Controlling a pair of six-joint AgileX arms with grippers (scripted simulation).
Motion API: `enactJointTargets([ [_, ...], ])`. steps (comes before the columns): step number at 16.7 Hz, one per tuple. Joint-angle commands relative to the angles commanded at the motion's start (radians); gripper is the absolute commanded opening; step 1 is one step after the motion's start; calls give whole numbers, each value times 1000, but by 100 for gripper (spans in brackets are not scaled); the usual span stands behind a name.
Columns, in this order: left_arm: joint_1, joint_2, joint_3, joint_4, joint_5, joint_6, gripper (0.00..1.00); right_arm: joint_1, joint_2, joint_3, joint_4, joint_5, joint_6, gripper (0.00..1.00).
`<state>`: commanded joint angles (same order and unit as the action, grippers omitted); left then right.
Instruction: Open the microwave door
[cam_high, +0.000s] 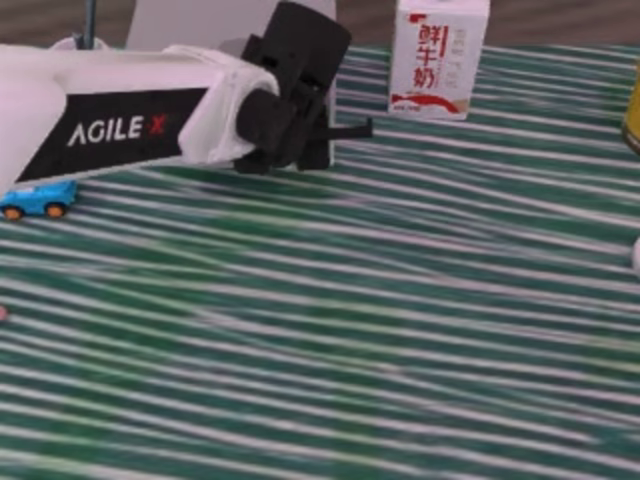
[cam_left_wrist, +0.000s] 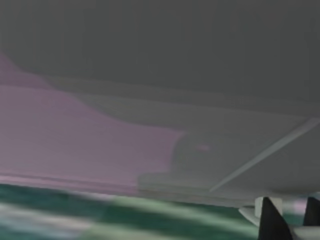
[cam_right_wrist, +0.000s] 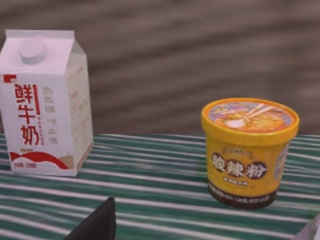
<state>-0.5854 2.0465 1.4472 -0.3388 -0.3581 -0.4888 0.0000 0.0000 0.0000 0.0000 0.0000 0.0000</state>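
The light-grey microwave (cam_high: 200, 25) stands at the table's back edge, left of centre, mostly covered by my left arm. My left gripper (cam_high: 340, 130) is at its front right corner. In the left wrist view the microwave's outside shows pale purple where lit and grey in shadow; the door is still shut. Its white handle (cam_left_wrist: 267, 205) runs across between the two dark fingertips of my left gripper (cam_left_wrist: 291, 210), which is shut on it. My right gripper (cam_right_wrist: 205, 230) is open and holds nothing. It is out of the top view, off to the right.
A white milk carton (cam_high: 438, 58) with red characters stands just right of the microwave. At the right edge is a yellow noodle cup (cam_right_wrist: 249, 150). A blue toy car (cam_high: 38, 200) lies at the left edge. A green striped cloth (cam_high: 350, 330) covers the table.
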Motion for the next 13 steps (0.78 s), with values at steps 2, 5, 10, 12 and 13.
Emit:
enactJointTargets([
  [2,0,0,0,0,0,0,0,0,0,0,0,0,0,100],
  [5,0,0,0,0,0,0,0,0,0,0,0,0,0,100],
  [10,0,0,0,0,0,0,0,0,0,0,0,0,0,100],
  [12,0,0,0,0,0,0,0,0,0,0,0,0,0,100],
  [13,0,0,0,0,0,0,0,0,0,0,0,0,0,100],
])
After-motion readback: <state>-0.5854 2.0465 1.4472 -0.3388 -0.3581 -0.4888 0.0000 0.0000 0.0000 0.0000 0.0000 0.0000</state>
